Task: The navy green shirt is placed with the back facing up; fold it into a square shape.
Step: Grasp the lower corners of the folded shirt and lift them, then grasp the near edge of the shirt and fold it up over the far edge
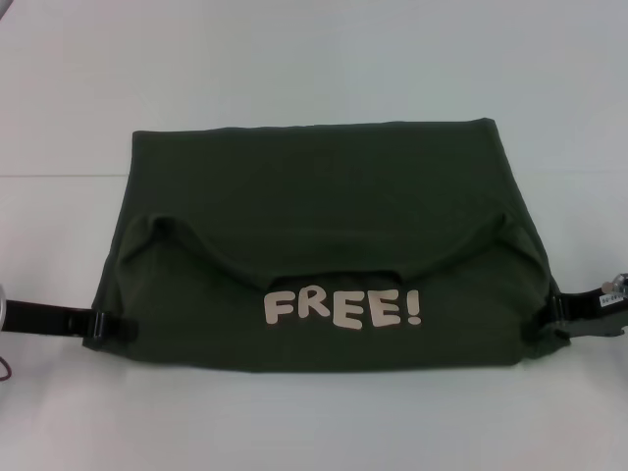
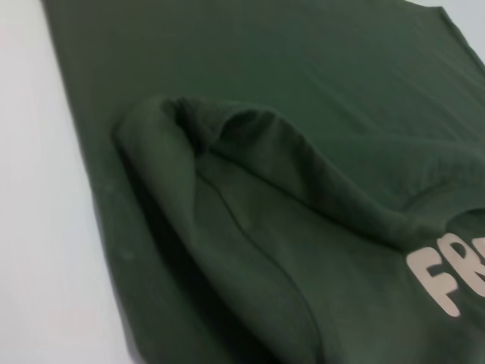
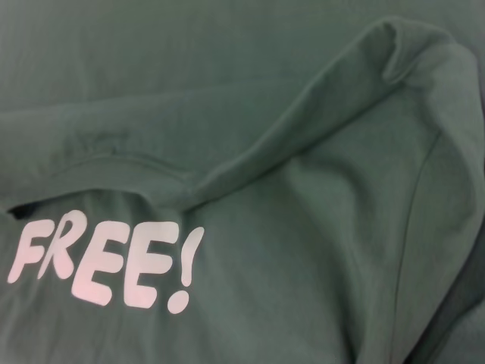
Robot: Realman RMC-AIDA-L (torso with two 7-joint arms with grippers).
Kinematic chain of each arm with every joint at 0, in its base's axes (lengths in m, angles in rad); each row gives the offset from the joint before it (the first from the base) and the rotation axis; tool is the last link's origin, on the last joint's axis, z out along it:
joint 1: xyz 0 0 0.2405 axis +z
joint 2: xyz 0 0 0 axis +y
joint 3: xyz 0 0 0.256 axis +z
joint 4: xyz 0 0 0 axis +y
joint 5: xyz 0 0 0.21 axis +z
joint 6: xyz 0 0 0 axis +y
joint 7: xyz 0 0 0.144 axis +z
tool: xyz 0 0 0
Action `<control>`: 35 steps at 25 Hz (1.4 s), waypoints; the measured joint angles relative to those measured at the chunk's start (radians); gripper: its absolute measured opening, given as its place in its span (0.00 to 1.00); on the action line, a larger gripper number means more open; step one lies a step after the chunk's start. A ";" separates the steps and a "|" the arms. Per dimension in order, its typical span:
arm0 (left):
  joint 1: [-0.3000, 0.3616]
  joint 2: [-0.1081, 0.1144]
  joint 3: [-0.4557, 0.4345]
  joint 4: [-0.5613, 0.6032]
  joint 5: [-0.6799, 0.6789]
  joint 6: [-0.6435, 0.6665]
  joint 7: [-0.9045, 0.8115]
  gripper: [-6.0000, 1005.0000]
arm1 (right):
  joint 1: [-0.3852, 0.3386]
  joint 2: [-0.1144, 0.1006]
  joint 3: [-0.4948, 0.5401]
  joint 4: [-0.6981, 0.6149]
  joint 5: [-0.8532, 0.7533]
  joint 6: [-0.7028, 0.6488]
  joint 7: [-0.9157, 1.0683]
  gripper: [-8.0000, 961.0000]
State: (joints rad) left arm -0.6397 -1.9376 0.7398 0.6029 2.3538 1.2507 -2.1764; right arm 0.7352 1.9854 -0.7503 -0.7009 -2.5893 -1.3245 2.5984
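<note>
light is bright, even and diffuse from above, washing the table point(image 1: 314, 59) to near white. the shirt point(image 1: 324, 196) reads dark with soft shadows inside its folds and a thin one along its near edge. both wrist views are soft; the lettering point(image 2: 447, 277) blurs at its edges.

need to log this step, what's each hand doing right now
Left hand: at the left edge of the navy green shirt; open or shut cannot be told.
Right hand: at the shirt's right edge; cannot be told.
</note>
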 joint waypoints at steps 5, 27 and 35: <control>-0.005 0.026 0.005 0.000 0.013 0.065 -0.013 0.04 | -0.003 -0.024 0.000 -0.011 -0.002 -0.101 -0.038 0.08; -0.003 0.066 -0.003 0.041 0.261 0.612 -0.022 0.05 | -0.054 -0.027 -0.011 -0.002 -0.103 -0.532 -0.398 0.08; 0.007 0.066 -0.002 0.041 0.311 0.705 -0.015 0.05 | -0.054 0.003 -0.044 -0.002 -0.178 -0.596 -0.476 0.08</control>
State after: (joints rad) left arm -0.6324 -1.8718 0.7379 0.6435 2.6647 1.9554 -2.1910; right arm 0.6809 1.9879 -0.7945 -0.7027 -2.7671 -1.9208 2.1222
